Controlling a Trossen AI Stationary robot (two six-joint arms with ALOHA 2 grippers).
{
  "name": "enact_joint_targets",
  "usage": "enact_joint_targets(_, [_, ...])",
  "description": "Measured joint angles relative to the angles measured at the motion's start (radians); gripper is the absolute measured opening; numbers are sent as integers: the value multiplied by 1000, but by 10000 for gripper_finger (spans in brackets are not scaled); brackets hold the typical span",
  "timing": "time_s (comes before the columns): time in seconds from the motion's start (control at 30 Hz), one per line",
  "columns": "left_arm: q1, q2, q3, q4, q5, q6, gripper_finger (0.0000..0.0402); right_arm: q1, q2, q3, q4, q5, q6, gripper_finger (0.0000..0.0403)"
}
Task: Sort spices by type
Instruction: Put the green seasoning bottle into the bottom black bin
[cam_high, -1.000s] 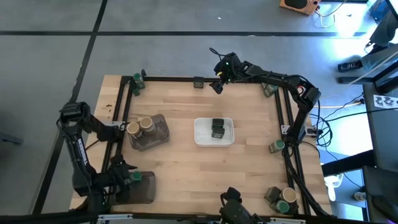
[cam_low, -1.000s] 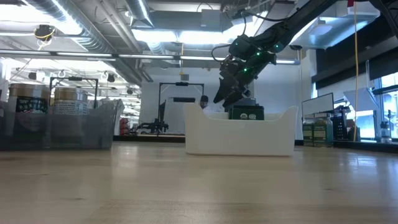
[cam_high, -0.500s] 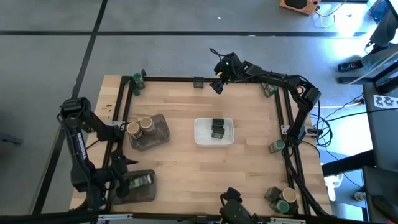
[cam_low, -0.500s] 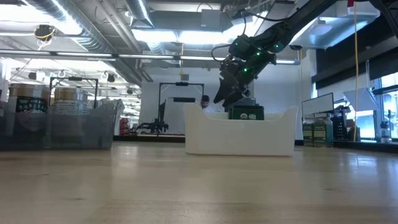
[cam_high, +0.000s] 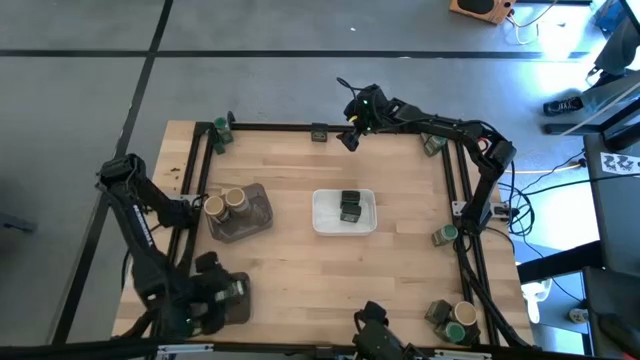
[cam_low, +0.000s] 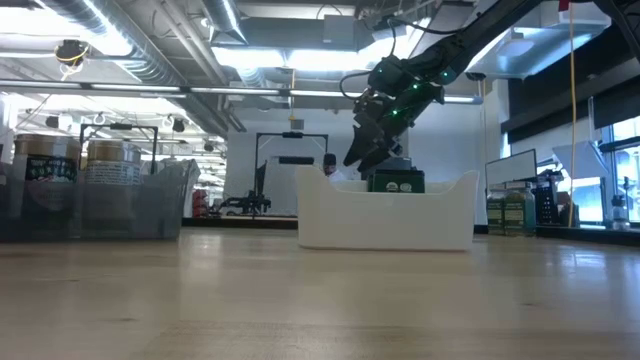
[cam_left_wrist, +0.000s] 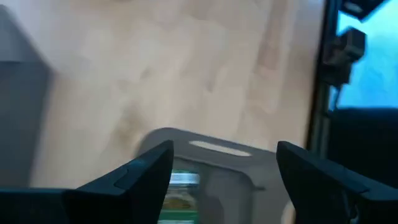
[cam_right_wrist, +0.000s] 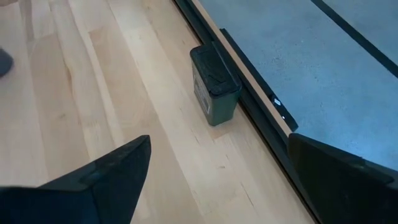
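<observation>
My left gripper (cam_high: 226, 293) (cam_left_wrist: 224, 155) hangs open over the dark grey tray (cam_high: 238, 305) at the table's near left corner. A green-labelled jar (cam_left_wrist: 182, 194) lies in that tray below the fingers, partly hidden by one finger. My right gripper (cam_high: 348, 138) (cam_right_wrist: 219, 142) stands open at the far edge, above and beside a dark squarish tin (cam_right_wrist: 214, 84) that stands on its base on the wood by the frame rail. Two more dark tins sit in the white tray (cam_high: 325, 222). Two tan-topped jars (cam_high: 226, 203) stand in a second grey tray (cam_high: 255, 222).
More jars stand along the black frame: green-lidded ones at the far left corner (cam_high: 222, 131), the far right (cam_high: 433, 146) and the right side (cam_high: 445, 235), and two jars at the near right corner (cam_high: 455, 318). Bare wood lies between the trays.
My left gripper has risen and swung over the near-left grey tray toward the table's near edge, turning as it went. The jar, which had its green lid showing beside the fingers, now shows its label side in the tray. The gap between the fingers looks unchanged.
</observation>
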Motion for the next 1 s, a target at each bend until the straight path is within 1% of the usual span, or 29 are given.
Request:
enact_joint_targets(0.1, [48, 18, -2, 1, 133, 26, 280, 0, 0, 0, -3, -5, -3, 376])
enact_joint_targets(0.2, [81, 48, -3, -52, 256, 12, 280, 0, 0, 0, -3, -29, -4, 376])
enact_joint_targets(0.23, [90, 59, -3, -58, 293, 13, 280, 0, 0, 0, -3, -32, -4, 376])
enact_joint_targets(0.3, [104, 75, -3, -72, 335, 18, 280, 0, 0, 0, -3, -34, -5, 376])
enact_joint_targets(0.4, [113, 90, -3, -75, 362, 20, 280, 0, 0, 0, -4, -34, -7, 376])
enact_joint_targets(0.57, [107, 108, -3, -97, 373, 22, 280, 0, 0, -1, -5, -34, -22, 376])
enact_joint_targets(0.77, [86, 116, -3, -101, 393, 75, 280, 0, 0, -1, -6, -34, -23, 376])
enact_joint_targets(0.9, [81, 120, -4, -162, 392, 95, 280, 0, 0, -1, -6, -34, -23, 376])
enact_joint_targets(1.0, [80, 125, -4, -173, 392, 96, 280, 0, 0, -1, -6, -34, -23, 376])
